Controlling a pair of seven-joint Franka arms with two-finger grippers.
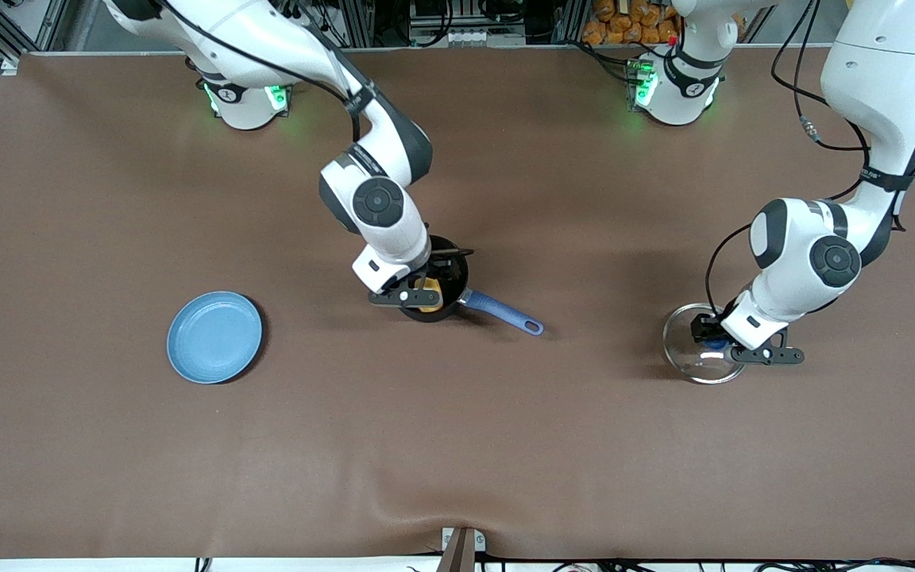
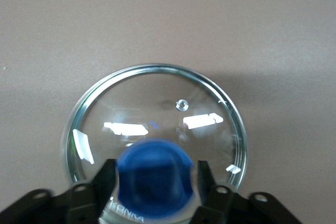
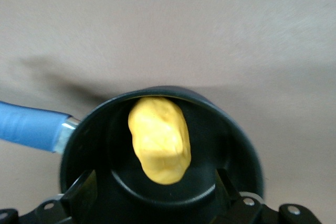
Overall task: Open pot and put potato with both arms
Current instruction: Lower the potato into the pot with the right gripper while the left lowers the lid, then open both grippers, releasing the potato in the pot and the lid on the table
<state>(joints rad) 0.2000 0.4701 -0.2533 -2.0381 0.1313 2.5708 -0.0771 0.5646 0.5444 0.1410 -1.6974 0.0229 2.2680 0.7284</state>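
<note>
our right gripper (image 3: 157, 192) hangs over the pot (image 1: 435, 290), jaws spread, the potato (image 3: 159, 139) lying loose inside. our left gripper (image 2: 152, 182) has its jaws apart beside the blue knob (image 2: 155, 177) of the glass lid (image 1: 700, 355), down on the surface. placing looks done; next we'd lift the right clear.

On the plain brown table (image 1: 108, 461) stand a black pot (image 3: 236, 145) with a blue handle (image 1: 505, 312) holding a yellow-orange potato (image 3: 159, 140), a clear glass lid (image 2: 157, 114) with silver rim and blue knob (image 2: 155, 182), and a light-blue plate (image 1: 214, 337), under white arms with black grippers.
</note>
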